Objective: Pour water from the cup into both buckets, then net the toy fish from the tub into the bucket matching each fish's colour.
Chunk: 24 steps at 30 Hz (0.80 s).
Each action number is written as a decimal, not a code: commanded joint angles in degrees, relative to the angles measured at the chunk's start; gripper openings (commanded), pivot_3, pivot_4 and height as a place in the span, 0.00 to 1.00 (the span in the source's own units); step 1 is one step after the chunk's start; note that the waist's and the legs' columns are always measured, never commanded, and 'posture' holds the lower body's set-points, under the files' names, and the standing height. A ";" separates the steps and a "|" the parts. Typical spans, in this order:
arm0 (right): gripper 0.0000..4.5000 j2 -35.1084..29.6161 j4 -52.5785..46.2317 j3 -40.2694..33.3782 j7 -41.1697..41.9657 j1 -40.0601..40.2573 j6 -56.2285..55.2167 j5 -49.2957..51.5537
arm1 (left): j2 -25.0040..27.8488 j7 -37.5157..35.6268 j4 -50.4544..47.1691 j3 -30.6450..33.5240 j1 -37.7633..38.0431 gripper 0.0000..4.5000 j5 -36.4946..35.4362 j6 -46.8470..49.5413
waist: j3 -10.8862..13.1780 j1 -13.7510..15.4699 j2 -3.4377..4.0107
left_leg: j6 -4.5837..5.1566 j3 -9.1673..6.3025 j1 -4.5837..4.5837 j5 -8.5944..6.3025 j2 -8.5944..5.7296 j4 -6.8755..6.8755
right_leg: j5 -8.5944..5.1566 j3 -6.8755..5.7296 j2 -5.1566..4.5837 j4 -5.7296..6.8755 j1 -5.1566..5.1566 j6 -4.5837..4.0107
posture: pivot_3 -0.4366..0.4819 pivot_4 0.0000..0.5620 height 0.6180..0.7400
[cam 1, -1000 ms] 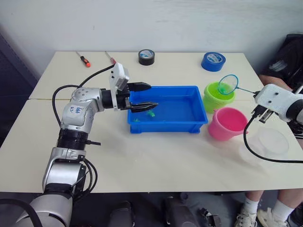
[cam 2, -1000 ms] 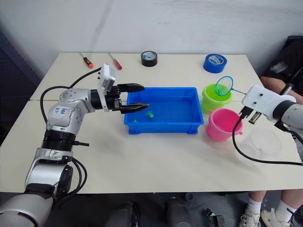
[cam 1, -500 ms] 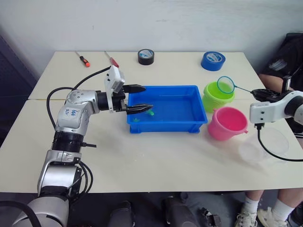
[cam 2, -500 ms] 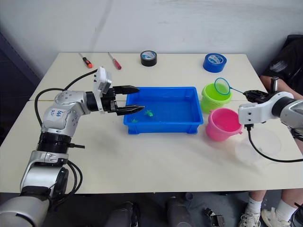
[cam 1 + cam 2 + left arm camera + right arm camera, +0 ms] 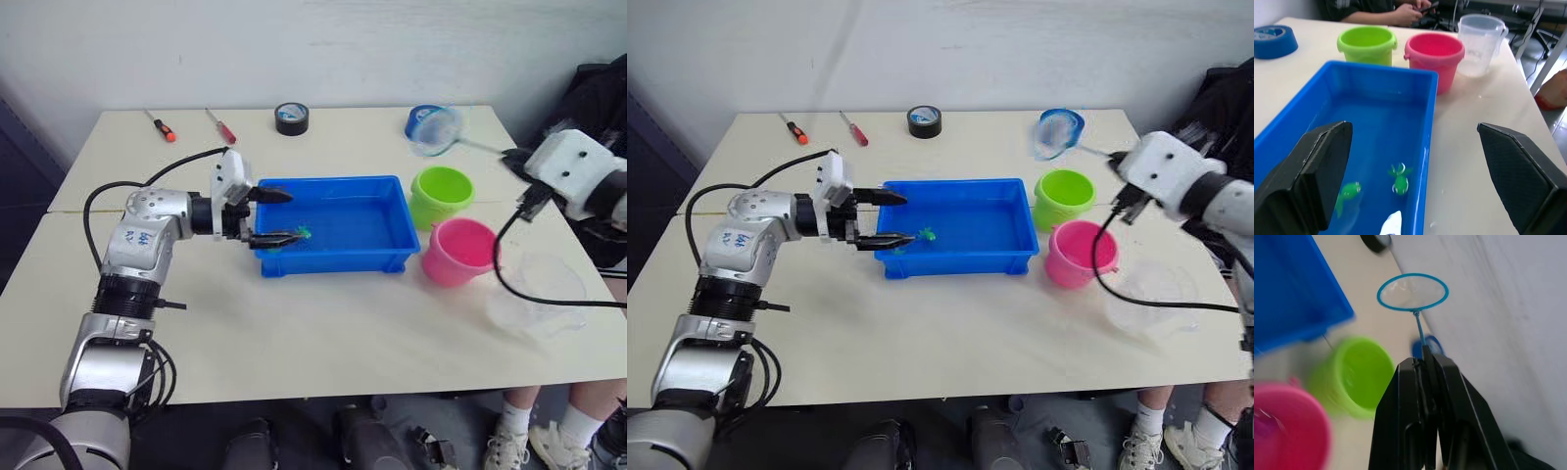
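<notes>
Two green fish remain in the tub. The net, clamped in the right hand, could clip the green bucket at its 12 o'clock; the left hand is held wide open, empty.

Head pair looking forward and down from above the near table edge, taking in the whole tabletop with the tub near centre; both eyes sharing the same scene, slightly offset sideways. Left wrist view low and close at the tub's end, facing along it toward the green bucket, pink bucket and cup. Right wrist view looking down from above the buckets, past the net, sharing tub and buckets with all others.
</notes>
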 commanded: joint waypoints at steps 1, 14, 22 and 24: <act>0.00 0.60 -8.30 1.36 3.84 1.17 7.86 5.19 | 2.24 -1.94 -2.04 -0.79 2.25 0.99 1.09 -1.86 | 0.00 0.20 0.00 | 0.00 -0.03 -0.01 0.00 0.00 0.01 | 0.00 0.00 -0.02 -0.01 0.00 0.00 | 0.48 0.27 1.00; 0.00 5.58 0.83 15.79 5.48 2.15 -4.07 -8.65 | 2.65 2.69 -10.13 1.55 10.92 0.99 -0.86 0.93 | -0.01 1.33 -0.02 | 0.15 -0.07 -0.15 -0.09 -0.14 0.02 | 0.00 -0.02 -0.20 -0.14 -0.06 0.00 | 0.48 0.27 1.00; 0.00 12.07 6.02 16.83 8.34 -1.68 -4.61 -7.20 | 2.04 6.21 -12.38 2.72 13.37 0.99 -1.67 3.33 | -0.01 0.48 -0.02 | 0.11 -0.07 -0.13 -0.06 -0.10 0.02 | 0.00 -0.04 -0.13 -0.05 -0.08 0.00 | 0.48 0.27 1.00; 0.00 14.29 7.32 16.53 9.07 -2.85 -2.97 -5.68 | 2.49 6.46 -11.67 3.20 13.43 0.99 -1.45 2.94 | -0.01 0.30 -0.02 | 0.11 -0.09 -0.13 -0.06 -0.10 0.02 | 0.00 -0.06 -0.14 -0.05 -0.07 -0.01 | 0.48 0.27 1.00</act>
